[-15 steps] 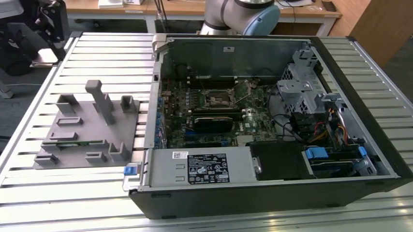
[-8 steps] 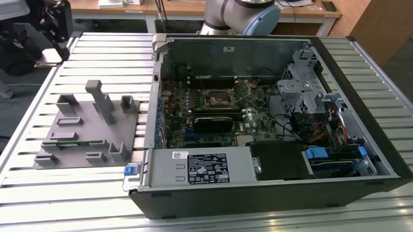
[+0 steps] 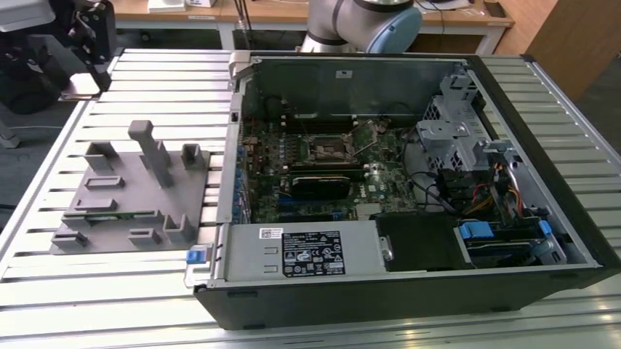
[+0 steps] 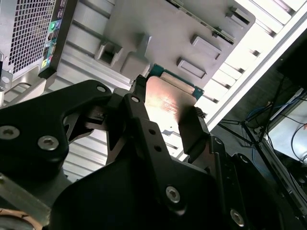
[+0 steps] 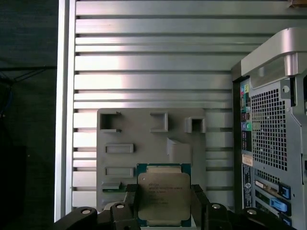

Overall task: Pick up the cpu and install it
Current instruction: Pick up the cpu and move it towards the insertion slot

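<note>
One cpu [image 5: 164,200], clamped at opposite edges, between the fingers of the pincer [image 5: 165,192]

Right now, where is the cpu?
In both wrist views the cpu is gripped in the claw, over the gray tray beside the computer case.

I see a parts fixture plate [image 3: 126,211] lying on the slatted table [image 3: 97,291], at the exterior view's left of the open computer case [image 3: 408,298]. Inside the case the motherboard [image 3: 267,167] lies flat. The CPU socket [image 3: 321,147] is mid-board, the power supply [image 3: 301,251] in front of it, and the drive cage [image 3: 451,134] at the exterior view's right. In the first wrist view the cpu [image 5: 164,196] sits clamped between the fingers of the gripper [image 5: 165,203], above the plate's edge. A memory stick [image 5: 111,184], I think, lies in a plate slot beside it.
</note>
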Controlling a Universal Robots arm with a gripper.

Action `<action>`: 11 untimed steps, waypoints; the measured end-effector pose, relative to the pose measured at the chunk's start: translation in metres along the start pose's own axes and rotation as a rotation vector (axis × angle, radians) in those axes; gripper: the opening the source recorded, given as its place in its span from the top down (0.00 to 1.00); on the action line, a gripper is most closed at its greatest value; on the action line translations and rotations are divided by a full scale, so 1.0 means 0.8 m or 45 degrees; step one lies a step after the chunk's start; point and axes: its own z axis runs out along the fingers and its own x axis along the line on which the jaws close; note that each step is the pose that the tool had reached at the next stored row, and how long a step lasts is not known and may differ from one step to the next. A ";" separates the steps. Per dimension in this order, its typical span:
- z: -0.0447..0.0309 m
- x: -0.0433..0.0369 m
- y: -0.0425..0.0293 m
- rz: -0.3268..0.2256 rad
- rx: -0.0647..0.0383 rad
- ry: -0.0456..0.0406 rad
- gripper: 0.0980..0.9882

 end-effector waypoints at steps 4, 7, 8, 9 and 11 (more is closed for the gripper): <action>0.0002 -0.005 0.0001 0.000 0.000 0.000 0.52; 0.0003 -0.009 0.0001 0.000 -0.001 0.000 0.52; 0.0004 -0.010 0.0002 0.000 -0.001 0.000 0.52; 0.0004 -0.012 0.0002 0.000 -0.001 0.000 0.52; 0.0005 -0.014 0.0002 0.000 -0.001 0.000 0.52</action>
